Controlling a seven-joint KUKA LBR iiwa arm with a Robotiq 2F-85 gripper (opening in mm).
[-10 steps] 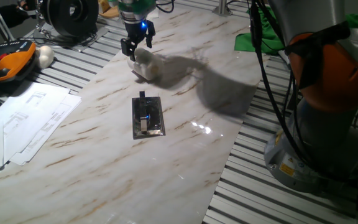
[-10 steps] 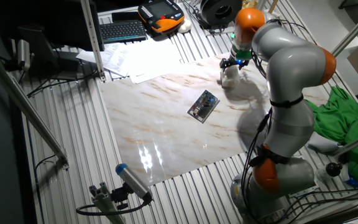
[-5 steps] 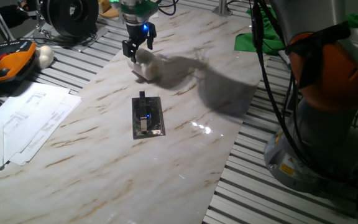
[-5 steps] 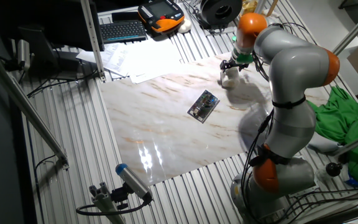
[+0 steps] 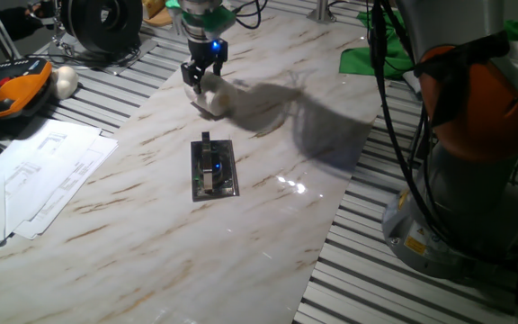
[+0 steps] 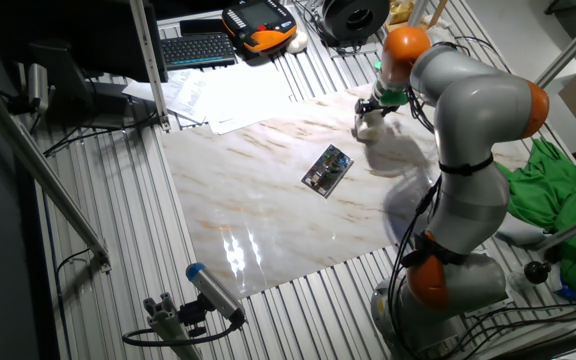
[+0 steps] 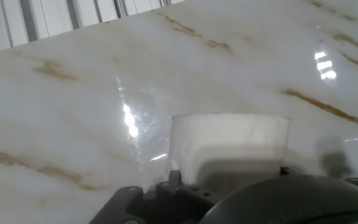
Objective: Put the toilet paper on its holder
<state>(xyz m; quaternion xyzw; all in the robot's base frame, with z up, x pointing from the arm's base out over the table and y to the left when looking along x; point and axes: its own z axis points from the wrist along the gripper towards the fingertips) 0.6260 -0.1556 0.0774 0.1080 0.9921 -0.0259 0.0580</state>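
The toilet paper (image 5: 214, 99) is a small white roll lying on the far part of the marble slab. It also shows in the other fixed view (image 6: 370, 126) and fills the lower middle of the hand view (image 7: 229, 146). My gripper (image 5: 201, 77) hangs right over the roll's far left side, its fingers apart and close to the paper, nothing held. It also shows in the other fixed view (image 6: 370, 106). The holder (image 5: 212, 168) is a flat dark plate with a shiny middle, lying near the slab's centre, closer to the camera than the roll (image 6: 328, 169).
Loose papers (image 5: 34, 171) lie left of the slab. An orange and black pendant (image 5: 12, 90) and a white ball (image 5: 65, 81) sit at the far left. A green cloth (image 5: 376, 49) lies at the far right. The robot's base (image 5: 475, 180) stands at the right.
The gripper has lowered toward the roll. The roll and the holder have not moved.
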